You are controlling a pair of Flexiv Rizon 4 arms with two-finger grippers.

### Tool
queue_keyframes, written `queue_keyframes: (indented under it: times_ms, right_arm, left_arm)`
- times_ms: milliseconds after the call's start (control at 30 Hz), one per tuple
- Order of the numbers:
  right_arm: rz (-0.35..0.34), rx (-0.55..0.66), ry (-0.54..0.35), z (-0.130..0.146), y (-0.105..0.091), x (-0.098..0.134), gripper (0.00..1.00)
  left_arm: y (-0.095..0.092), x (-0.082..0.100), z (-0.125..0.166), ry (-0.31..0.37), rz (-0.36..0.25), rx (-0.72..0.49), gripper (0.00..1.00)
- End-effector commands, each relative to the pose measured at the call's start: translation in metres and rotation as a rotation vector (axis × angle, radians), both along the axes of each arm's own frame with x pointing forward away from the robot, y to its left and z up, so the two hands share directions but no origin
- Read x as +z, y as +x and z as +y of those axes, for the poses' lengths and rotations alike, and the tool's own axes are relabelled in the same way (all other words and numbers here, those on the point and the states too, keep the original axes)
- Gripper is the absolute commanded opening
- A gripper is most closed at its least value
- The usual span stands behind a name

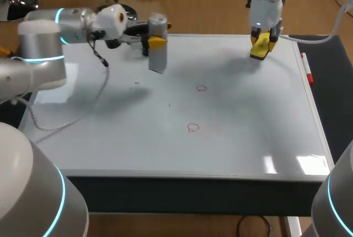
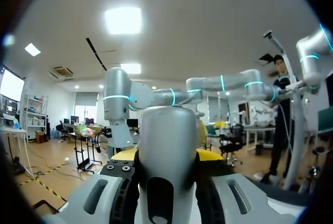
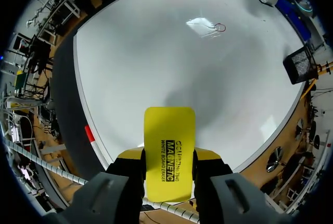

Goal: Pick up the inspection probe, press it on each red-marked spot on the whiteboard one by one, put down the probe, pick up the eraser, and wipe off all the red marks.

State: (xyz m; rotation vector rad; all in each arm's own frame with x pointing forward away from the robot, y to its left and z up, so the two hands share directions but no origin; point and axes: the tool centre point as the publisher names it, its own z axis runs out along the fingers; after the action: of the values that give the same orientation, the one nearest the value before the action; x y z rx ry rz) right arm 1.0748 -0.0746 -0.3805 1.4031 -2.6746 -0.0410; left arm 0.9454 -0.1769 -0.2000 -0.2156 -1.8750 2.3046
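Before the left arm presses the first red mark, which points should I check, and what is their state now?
1. Grip: the left gripper holds the probe from both sides: ok.
2. Tilt: the probe stands upright in the head view: ok.
3. Targets visible on the whiteboard: ok, far mark and near mark.
4. The right gripper holds the eraser away from the marks: ok.
5. The probe is above a mark: not ok, it is left of both.
6. The tip is clear of the board: cannot tell.
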Motion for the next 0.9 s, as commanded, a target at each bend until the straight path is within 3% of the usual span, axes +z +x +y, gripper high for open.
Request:
queue_keyframes:
  times_ms: [33, 400, 467, 900]
  right_arm:
    - [-0.001, 0.002, -0.003, -0.001, 0.000, 0.001, 0.00]
    - [-0.001, 0.002, -0.003, -0.001, 0.000, 0.001, 0.00]
    - [-0.001, 0.002, -0.003, -0.001, 0.000, 0.001, 0.00]
    - [-0.001, 0.002, -0.003, -0.001, 0.000, 0.001, 0.00]
  left_arm:
    - [0.001, -0.009, -0.030, -0.019, 0.015, -0.056, 0.00]
    - [-0.016, -0.022, -0.074, -0.046, 0.055, -0.044, 0.00]
    - [-0.018, -0.026, -0.080, -0.025, 0.049, -0.030, 0.00]
    - [-0.018, -0.041, -0.107, -0.007, 0.078, 0.048, 0.00]
